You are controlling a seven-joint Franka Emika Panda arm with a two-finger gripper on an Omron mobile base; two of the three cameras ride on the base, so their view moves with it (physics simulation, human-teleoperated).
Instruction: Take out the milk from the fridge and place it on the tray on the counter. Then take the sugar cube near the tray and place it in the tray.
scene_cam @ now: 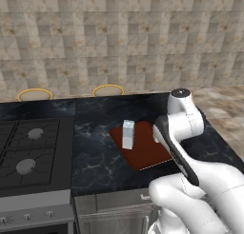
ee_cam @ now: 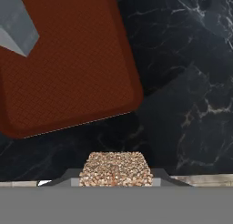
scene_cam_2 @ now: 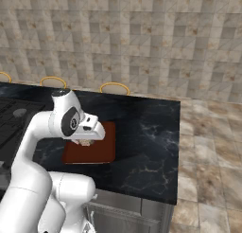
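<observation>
Sugar cube [ee_cam: 115,169] nearest the hand camera, pinched between the gripper [ee_cam: 115,177] fingertips, off the tray [ee_cam: 68,68] edge, over black counter [ee_cam: 182,82]. Left base view best shows the milk carton [scene_cam: 127,134] upright on the tray; no legible print. Stovetop [scene_cam: 28,152] lies to the left.

Reddish-brown tray [ee_cam: 68,73]; speckled tan sugar cube [ee_cam: 116,169].

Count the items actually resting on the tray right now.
1. The milk stands upright on the tray, near its far left part. The sugar cube is clamped in the gripper, above the counter, off the tray. The arm hides some tray.
</observation>
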